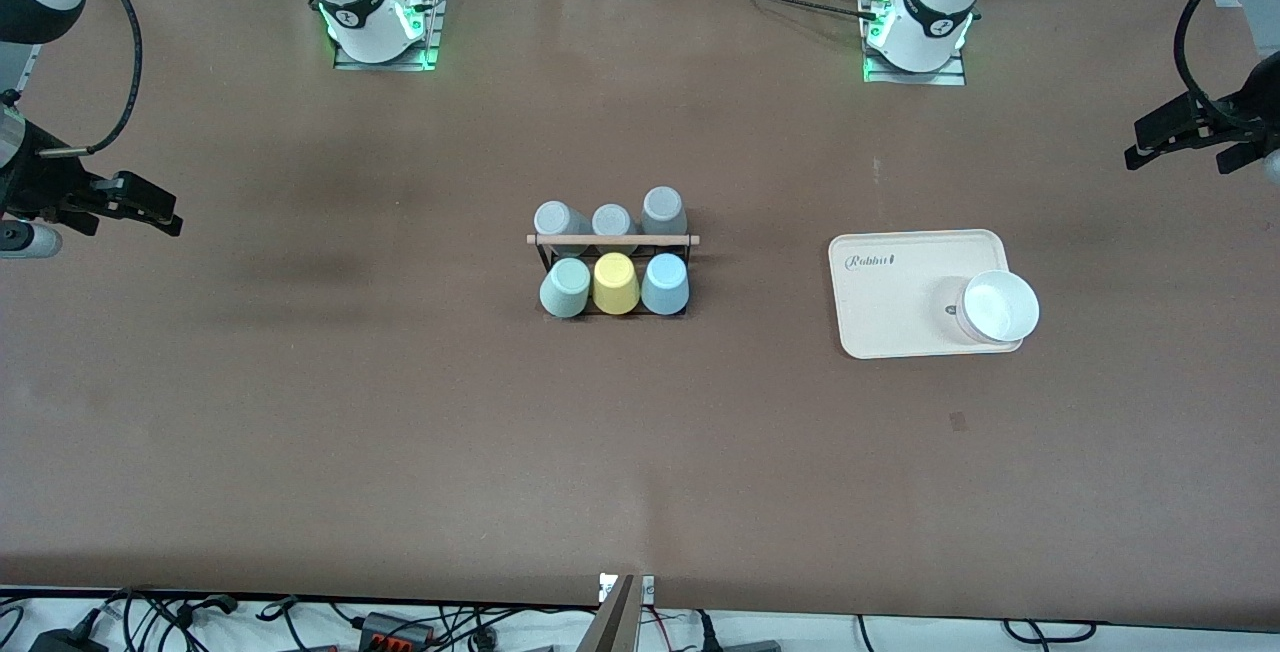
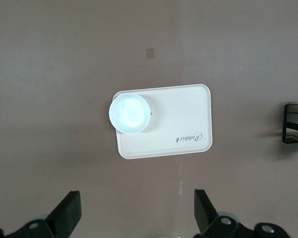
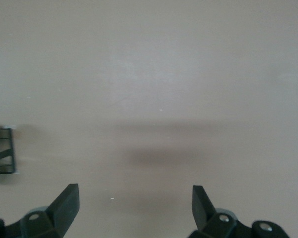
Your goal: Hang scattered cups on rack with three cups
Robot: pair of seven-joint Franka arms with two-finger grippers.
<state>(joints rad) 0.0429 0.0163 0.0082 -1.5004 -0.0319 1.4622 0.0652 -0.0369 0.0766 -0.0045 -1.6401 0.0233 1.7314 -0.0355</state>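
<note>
Nearest the front camera among the desk's things, three pastel cups sit upside down in a row on the rack (image 1: 612,262): the pale mint green cup (image 1: 565,288) toward the right arm's end, a yellow cup (image 1: 615,283) in the middle, and the light blue cup (image 1: 665,284) toward the left arm's end. Each touches or nearly touches its neighbour. Three grey cups (image 1: 611,218) fill the rack's other row, farther from the front camera, with the wooden dowel bar (image 1: 612,240) running across between the two rows. The rack stands near the middle of the desk (image 1: 400,412), well apart from every edge, with bare brown surface on all sides.

Toward the left arm's end lies a cream tray (image 1: 890,302), well apart from the rack. A white bowl (image 1: 998,307) sits at the tray's corner, its rim overhanging the tray's edge.

Both arms wait out at the ends of the desk. The left end effector (image 2: 136,210) hangs over bare surface near the desk's edge at the left arm's end, its fingers spread wide and gripping nothing; the tray and bowl show below it. The right end effector (image 3: 135,206) hangs over bare surface at the right arm's end, fingers likewise spread and empty, with only a corner of the rack in its wrist view.
</note>
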